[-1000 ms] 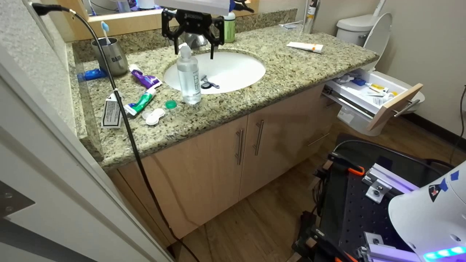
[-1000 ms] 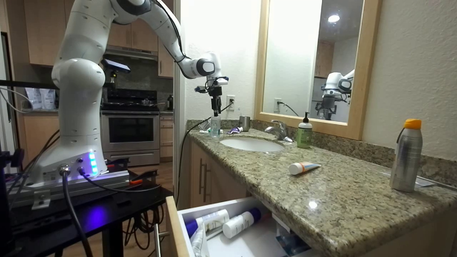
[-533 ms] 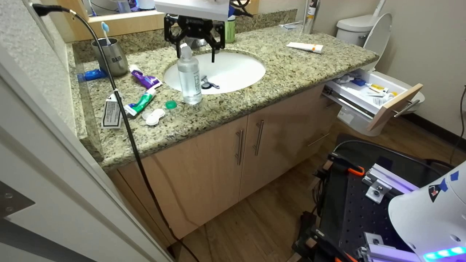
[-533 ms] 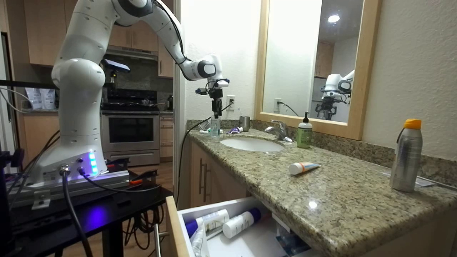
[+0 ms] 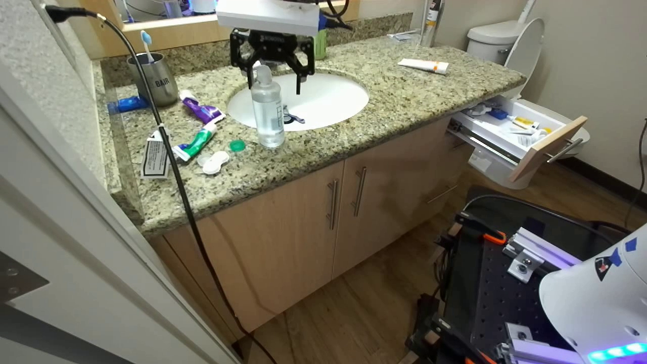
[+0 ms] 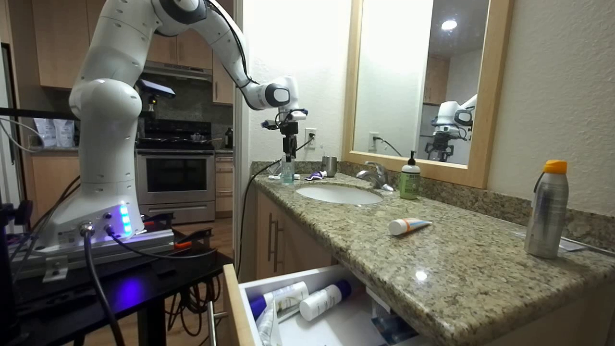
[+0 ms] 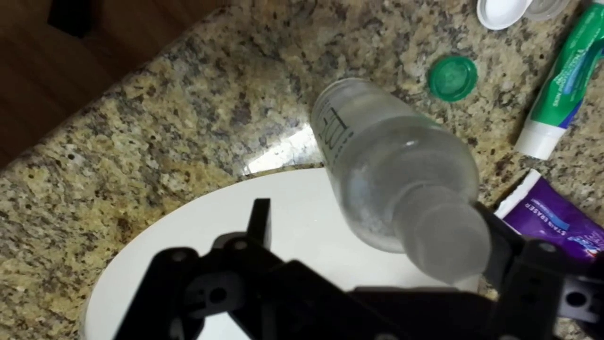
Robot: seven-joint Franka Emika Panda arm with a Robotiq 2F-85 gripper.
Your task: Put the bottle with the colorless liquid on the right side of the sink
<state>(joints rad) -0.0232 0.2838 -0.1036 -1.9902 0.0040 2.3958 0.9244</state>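
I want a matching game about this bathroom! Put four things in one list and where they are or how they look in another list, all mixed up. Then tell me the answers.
Things:
1. clear bottle
2. gripper
3. toothbrush
4. drawer

Places and states:
A. in the cup
B. pulled out
C. on the counter, beside the sink
D. jaws apart

Right pairs: 1-C, 2-D, 3-A, 4-B.

A clear bottle [image 7: 377, 146] stands near the spread end effector [image 7: 375, 210].
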